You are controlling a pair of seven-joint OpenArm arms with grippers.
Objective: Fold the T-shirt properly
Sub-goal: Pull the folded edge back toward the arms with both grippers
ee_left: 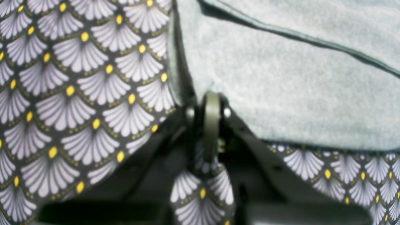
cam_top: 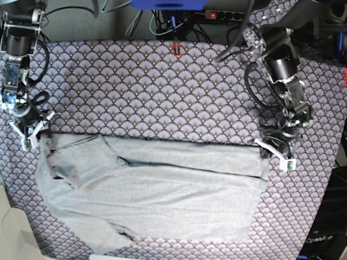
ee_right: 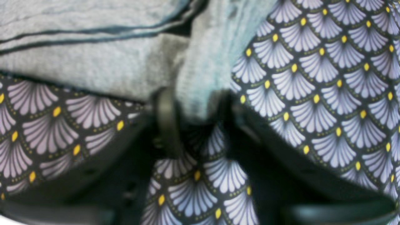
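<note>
Black fingers of your left gripper (ee_left: 212, 125) fill the wrist view, pinched tight at the T-shirt (cam_top: 152, 195) corner; whether cloth sits between them I cannot tell. Your right gripper (ee_right: 193, 106) is closing on a bunched corner of grey knit. From the base view, the garment lies across the table cloth (cam_top: 152, 92) from 9 to 3 o'clock, one edge folded over. I judge one fold made; sleeves and further folds remain.

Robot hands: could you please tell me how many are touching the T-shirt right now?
2. The right hand is closing on the T-shirt at its far corner on the base view's left; the left hand meets the opposite far corner.
</note>
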